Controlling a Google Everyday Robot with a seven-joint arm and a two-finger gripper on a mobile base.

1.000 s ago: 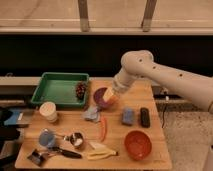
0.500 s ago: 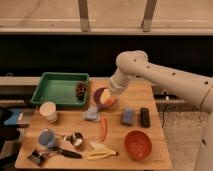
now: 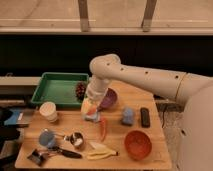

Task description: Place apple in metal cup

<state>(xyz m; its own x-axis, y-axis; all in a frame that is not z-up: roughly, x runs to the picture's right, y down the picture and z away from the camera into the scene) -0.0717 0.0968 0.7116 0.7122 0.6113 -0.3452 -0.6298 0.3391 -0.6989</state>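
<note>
Moved off the purple bowl (image 3: 112, 98), gripper (image 3: 90, 110) now hangs beside it with the apple (image 3: 88, 105)
Its jaws pinch the apple; metal cup (image 3: 76, 140) stands apart, nearer the camera

The end effector (image 3: 89, 103), holding the apple (image 3: 87, 107), has moved off the purple bowl (image 3: 110, 98) to just beside it.

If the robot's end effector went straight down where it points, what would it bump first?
Probably the small blue object on the wooden table, right under the end effector holding the small round orange-yellow apple; depth is unclear.
</note>
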